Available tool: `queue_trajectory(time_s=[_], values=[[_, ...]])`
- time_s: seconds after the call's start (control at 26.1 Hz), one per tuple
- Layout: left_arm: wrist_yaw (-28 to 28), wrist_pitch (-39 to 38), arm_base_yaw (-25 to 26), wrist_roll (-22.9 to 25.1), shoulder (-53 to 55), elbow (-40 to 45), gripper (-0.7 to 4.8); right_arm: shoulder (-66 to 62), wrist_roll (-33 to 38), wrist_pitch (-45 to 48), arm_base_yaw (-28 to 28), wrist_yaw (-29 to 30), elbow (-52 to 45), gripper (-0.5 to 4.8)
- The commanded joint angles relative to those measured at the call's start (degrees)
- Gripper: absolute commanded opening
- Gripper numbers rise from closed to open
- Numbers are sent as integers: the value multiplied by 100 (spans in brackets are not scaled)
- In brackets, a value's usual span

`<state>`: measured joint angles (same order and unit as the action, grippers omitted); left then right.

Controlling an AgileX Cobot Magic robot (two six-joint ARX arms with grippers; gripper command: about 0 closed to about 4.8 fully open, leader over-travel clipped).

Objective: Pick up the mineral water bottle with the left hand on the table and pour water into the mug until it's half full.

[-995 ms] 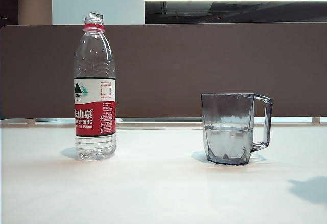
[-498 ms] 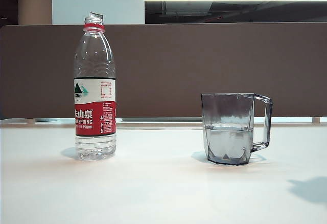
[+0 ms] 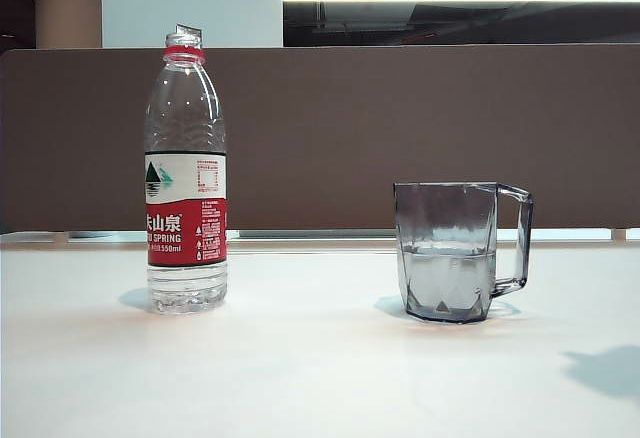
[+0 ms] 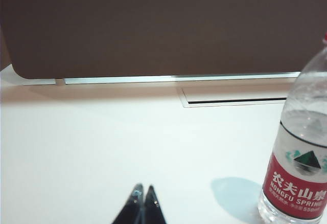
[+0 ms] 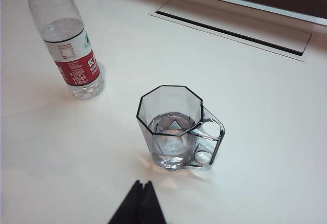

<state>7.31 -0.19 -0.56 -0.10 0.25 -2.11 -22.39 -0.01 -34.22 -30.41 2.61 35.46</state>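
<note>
The mineral water bottle point(image 3: 186, 173) stands upright and uncapped on the left of the white table point(image 3: 300, 378), with water only low in it. The faceted mug point(image 3: 447, 250) stands to its right, handle pointing right, water point(image 3: 446, 280) up to about its middle. Neither arm shows in the exterior view. My left gripper point(image 4: 143, 187) is shut and empty, well apart from the bottle point(image 4: 301, 152), which stands off to one side. My right gripper point(image 5: 143, 183) is shut and empty, hovering above the table just short of the mug point(image 5: 173, 127); the bottle point(image 5: 66, 40) stands farther off.
A brown partition point(image 3: 400, 128) runs along the table's far edge. A slotted cable opening point(image 5: 235, 27) lies in the tabletop behind the mug. A dark shadow point(image 3: 605, 370) falls on the table at the front right.
Nothing has moved in the exterior view; bottle, mug and water level stay as they were.
</note>
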Motion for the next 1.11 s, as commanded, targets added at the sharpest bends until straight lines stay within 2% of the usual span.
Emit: queue_trajectory(time_s=[0.04, 0.11, 0.31, 0.5, 0.65, 1.11], values=[[-138, 363, 9, 46, -2, 151, -6, 9, -17, 101, 2, 7, 50, -1], [-291, 369, 9, 203, -4, 151, -6, 7, -17, 98, 4, 7, 50, -1], [-625, 243, 9, 225, -4, 151, -6, 7, -17, 101, 2, 7, 50, -1], [-621, 188, 9, 227, -4, 151, -6, 7, -17, 101, 2, 7, 50, -1], [-623, 201, 9, 435, -4, 151, -6, 9, -17, 101, 2, 7, 50, -1], [-581, 221, 7, 417, -2, 151, -4, 7, -17, 101, 4, 7, 50, -1]])
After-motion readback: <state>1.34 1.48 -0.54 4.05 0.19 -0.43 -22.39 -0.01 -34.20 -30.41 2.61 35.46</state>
